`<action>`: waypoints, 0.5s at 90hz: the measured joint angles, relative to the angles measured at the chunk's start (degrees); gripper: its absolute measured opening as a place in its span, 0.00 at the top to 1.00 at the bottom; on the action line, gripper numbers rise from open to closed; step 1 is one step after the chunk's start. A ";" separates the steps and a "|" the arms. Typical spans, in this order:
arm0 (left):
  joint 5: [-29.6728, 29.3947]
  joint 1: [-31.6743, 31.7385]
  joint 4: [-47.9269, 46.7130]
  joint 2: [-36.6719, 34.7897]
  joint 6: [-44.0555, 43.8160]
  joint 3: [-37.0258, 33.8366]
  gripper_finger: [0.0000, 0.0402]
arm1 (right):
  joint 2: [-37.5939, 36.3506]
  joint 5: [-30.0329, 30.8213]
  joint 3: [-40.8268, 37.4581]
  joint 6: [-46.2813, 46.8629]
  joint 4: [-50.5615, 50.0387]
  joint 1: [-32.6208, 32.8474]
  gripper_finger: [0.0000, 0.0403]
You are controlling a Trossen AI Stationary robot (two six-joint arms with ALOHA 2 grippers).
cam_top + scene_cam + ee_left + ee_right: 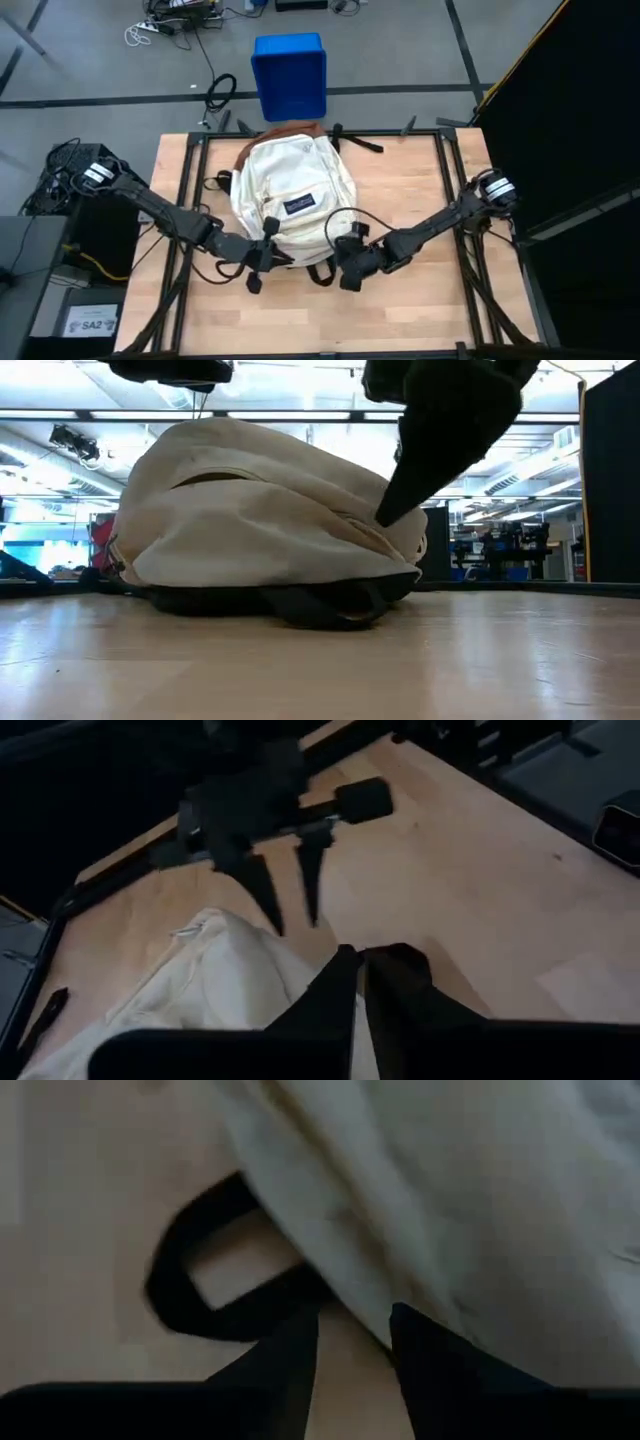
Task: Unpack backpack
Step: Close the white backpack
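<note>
— Toward the far edge of the wooden table [420,200], what lies there?
— The cream backpack [290,195], flat on the boards, brown base [285,133] at the far edge, its dark logo patch [299,204] facing up. A blue bin [290,75] stands on the floor beyond that edge.
— Where are the 2 grippers?
— Both at the backpack's near end. The left gripper [262,262] is at the near left corner of the bag, its fingers [345,985] nearly together; whether they pinch any fabric I cannot tell.
— And the other?
— The right gripper [348,268] is at the near right corner, fingers [290,1355] a little apart, tips against the cream fabric beside a dark strap loop [190,1290]. It grips nothing that I can see.
</note>
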 joint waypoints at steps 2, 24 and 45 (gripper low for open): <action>0.00 -0.05 0.02 0.00 -0.03 0.00 1.00 | -0.01 0.36 0.01 0.84 -0.86 -0.02 0.75; 0.07 -0.38 -1.26 0.90 -1.78 0.00 1.00 | 0.38 -0.07 -2.32 5.11 -2.36 -2.90 0.74; 0.09 -0.59 -0.58 7.78 -3.23 0.02 1.00 | 0.38 -7.09 -6.04 4.77 5.49 -5.99 0.70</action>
